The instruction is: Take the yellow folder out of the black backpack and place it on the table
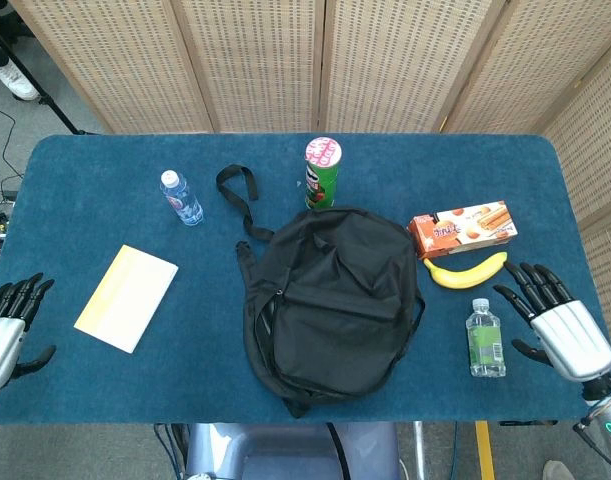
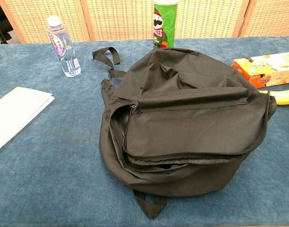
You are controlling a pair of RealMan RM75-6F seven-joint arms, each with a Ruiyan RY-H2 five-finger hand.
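Observation:
The yellow folder [image 1: 127,296] lies flat on the blue table [image 1: 105,190], left of the black backpack [image 1: 330,300]; in the chest view the folder [image 2: 14,115] shows at the left edge. The backpack [image 2: 182,127] lies in the middle with its flap fallen over the unzipped mouth. My left hand [image 1: 5,332] hovers at the table's front left corner, fingers spread, holding nothing. My right hand [image 1: 560,322] hangs at the front right edge, fingers spread and empty. Neither hand shows in the chest view.
A clear water bottle [image 1: 181,197] and a green chip can [image 1: 322,173] stand behind the backpack. A snack box [image 1: 462,228], a banana [image 1: 466,270] and a small green-labelled bottle [image 1: 485,338] lie to its right, near my right hand. A loose strap [image 1: 237,190] trails toward the back.

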